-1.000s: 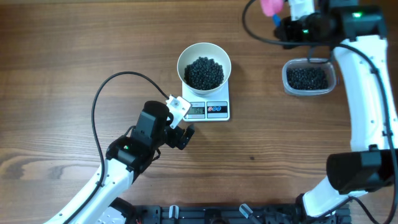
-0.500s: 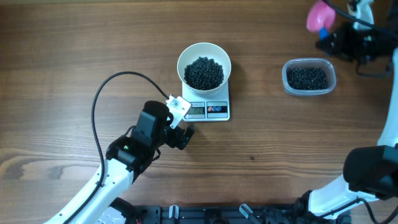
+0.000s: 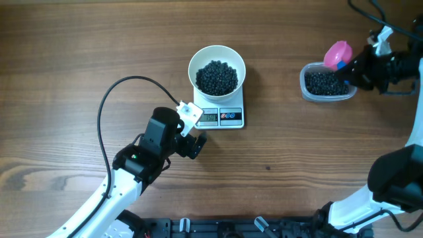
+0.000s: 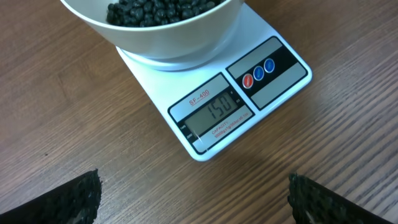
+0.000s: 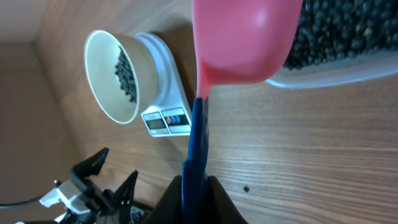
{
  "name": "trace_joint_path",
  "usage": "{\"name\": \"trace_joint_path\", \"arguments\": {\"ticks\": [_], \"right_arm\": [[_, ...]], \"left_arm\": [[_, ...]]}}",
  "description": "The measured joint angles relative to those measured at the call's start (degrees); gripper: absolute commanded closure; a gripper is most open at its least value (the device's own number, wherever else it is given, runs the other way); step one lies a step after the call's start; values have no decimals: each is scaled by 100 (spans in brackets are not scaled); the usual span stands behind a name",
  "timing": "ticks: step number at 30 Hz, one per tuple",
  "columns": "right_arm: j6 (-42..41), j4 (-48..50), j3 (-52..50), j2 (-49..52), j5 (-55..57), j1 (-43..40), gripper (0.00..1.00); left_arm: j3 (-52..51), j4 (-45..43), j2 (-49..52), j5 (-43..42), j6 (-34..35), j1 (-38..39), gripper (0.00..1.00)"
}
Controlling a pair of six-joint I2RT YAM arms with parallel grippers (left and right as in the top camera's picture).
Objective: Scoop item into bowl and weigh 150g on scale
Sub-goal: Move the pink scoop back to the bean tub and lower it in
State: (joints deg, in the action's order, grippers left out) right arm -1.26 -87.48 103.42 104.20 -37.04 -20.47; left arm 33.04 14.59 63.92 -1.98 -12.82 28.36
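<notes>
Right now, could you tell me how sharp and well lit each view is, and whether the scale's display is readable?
Overhead: evenly lit and sharp, but the display on the scale is too small to read. Left wrist: crisp display showing 150, the bowl shading the platform; fingertips dark and soft. Right wrist: the pink scoop looms near the lens, slightly blurred.

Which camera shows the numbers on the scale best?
The left wrist camera. It looks close at the scale, and its screen clearly reads 150. The overhead camera shows the screen tiny and unreadable. The right wrist camera shows the scale small, sideways, also unreadable.
</notes>
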Motion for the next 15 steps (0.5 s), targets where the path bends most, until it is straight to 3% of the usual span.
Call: {"name": "trace_joint_path", "arguments": {"ticks": [12,15], "right_arm": [[-354,1335,-1268,79,0,-170,94],[-479,1631,-1460,81,0,-177,83]], "left_arm": [[0,-2,0,0,0,0,0],[0,-2,0,0,0,0,0]]}}
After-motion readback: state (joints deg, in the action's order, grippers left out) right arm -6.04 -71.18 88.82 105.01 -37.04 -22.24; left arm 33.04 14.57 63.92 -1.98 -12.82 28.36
